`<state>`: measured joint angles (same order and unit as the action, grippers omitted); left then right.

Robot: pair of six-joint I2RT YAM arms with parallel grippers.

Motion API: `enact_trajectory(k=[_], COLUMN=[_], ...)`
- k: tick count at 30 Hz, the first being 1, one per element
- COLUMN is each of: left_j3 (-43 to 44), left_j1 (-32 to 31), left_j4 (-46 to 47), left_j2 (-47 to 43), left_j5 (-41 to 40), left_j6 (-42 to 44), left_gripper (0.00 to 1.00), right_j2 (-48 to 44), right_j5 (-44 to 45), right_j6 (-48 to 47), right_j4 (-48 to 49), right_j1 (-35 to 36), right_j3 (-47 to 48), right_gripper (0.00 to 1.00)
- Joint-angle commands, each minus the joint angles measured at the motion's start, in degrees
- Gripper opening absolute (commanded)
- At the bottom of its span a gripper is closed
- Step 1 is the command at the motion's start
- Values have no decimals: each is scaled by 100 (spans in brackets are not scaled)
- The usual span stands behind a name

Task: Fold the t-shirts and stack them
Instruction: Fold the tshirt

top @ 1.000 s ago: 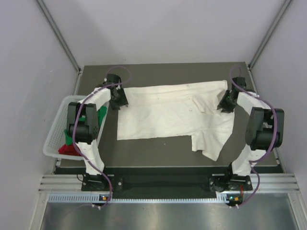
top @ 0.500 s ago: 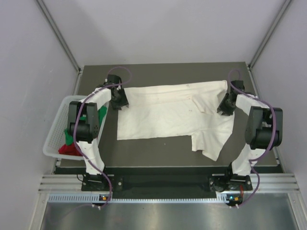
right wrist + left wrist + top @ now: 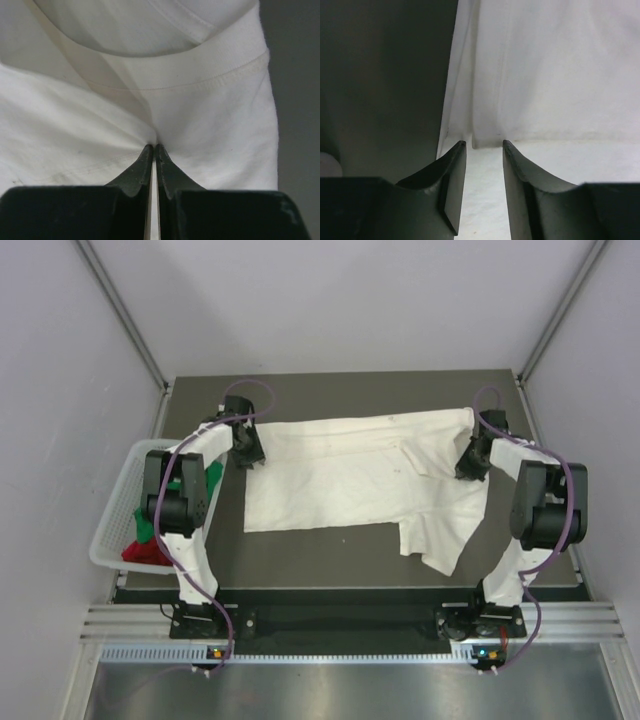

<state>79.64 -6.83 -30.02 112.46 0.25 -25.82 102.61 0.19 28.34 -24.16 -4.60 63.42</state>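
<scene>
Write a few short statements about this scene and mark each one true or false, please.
1. The cream-white t-shirt lies spread out on the table. True.
2. The right gripper stands open above the cloth. False: its jaws are shut and pinch a pucker of the cream-white t-shirt.
3. The left gripper has its jaws apart at the edge of the cream-white t-shirt. True.
4. The red t-shirt lies on the table beside the cream-white one. False: it is in the basket, together with the green t-shirt.
</scene>
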Motion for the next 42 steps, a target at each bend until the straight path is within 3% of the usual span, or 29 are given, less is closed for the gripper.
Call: enact_trajectory(k=[1,4,9,17,30,36,42], left_j3=[297,386,421,535,1923,2802,3496], left_j1=[-11,-11,-20,-11,-11,6,85], left_j4=[49,40,67,23,-539,-655,-522], left_j2=[188,258,285,285,653,1032,1295], left_j5=[-271,-280,-315,-377,-702,-983,-1220], left_j6=[7,42,-10,-142,-265,-309,-458], left_gripper=[39,30,0,0,0,0,0], right_j2=[23,-39,-118,-224,-180,-109,75], right_j5=[201,201,166,96,-211,-871,-1653], right_j6=[5,-21,-39,-135,-417,-338,399], right_j4=[184,184,122,52,-142,534,1615], right_j1=[47,47,38,47,-58,-146,-445], right_j3=[-84,-75,-14,109,1365,1814,2218], right_gripper=[0,0,0,0,0,0,0])
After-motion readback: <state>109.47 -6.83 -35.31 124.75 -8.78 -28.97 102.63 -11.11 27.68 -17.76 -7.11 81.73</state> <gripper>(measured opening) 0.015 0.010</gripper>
